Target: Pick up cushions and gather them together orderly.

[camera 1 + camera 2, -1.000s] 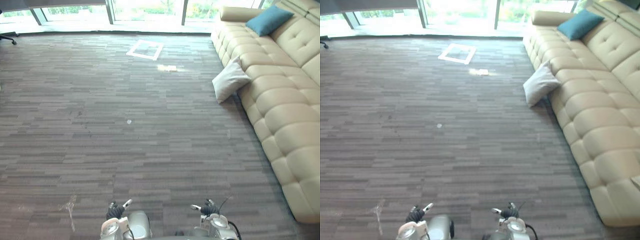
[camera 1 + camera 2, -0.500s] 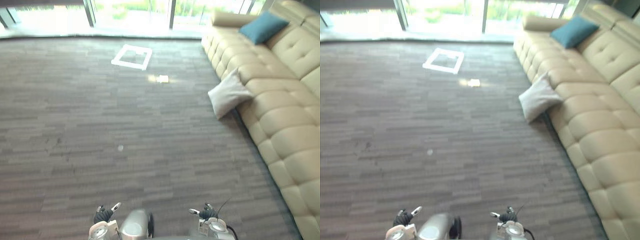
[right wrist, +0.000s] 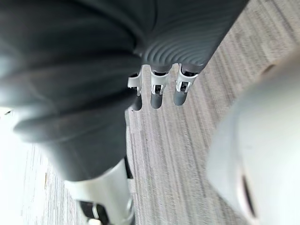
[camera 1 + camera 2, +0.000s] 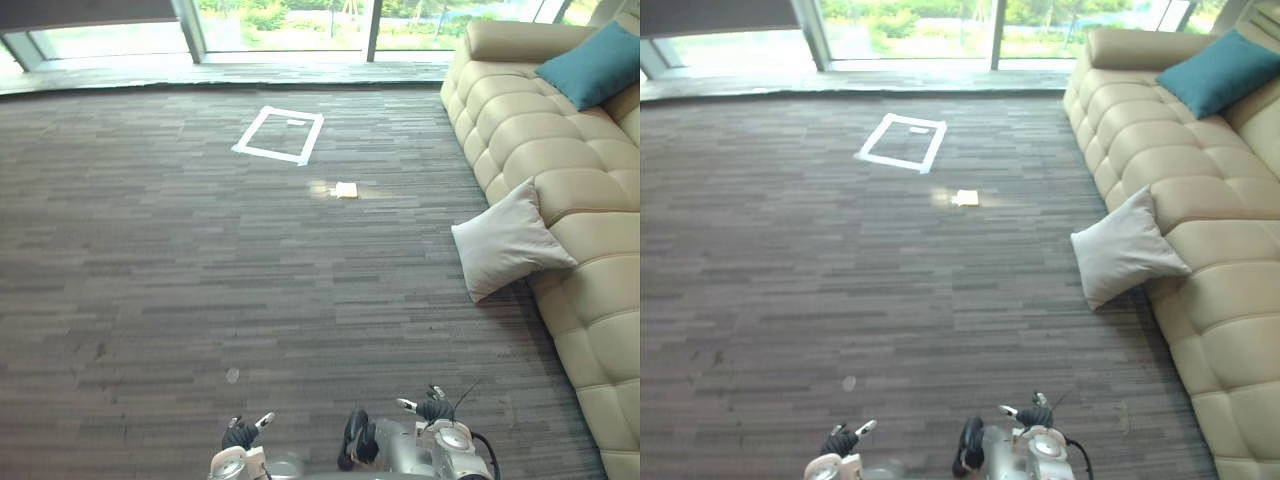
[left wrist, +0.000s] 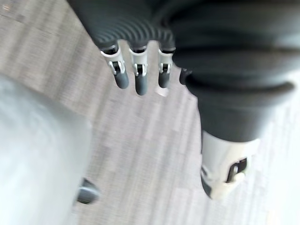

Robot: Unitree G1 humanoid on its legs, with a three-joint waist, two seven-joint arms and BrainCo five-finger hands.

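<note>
carpet (image 4: 150,260) lies under both hands, which hang low and close together. the left hand (image 4: 241,435) has its fingers (image 5: 140,83) straight and loosely spread, pointing forward with nothing in them. the right hand (image 4: 434,409) hangs the same way, its fingers (image 3: 156,97) straight and empty. a white cushion (image 4: 508,240) sits on the carpet far ahead of the right hand and out to its right, tilted up with one edge leaning against the front of the cream sofa (image 4: 520,125). a teal cushion (image 4: 600,64) lies farther off in the same direction, up on the sofa against the backrest and well apart from the white one. far ahead of the left hand a white tape square (image 4: 280,134) marks the carpet, and a small pale scrap (image 4: 346,189) lies near it on the sofa side.
</note>
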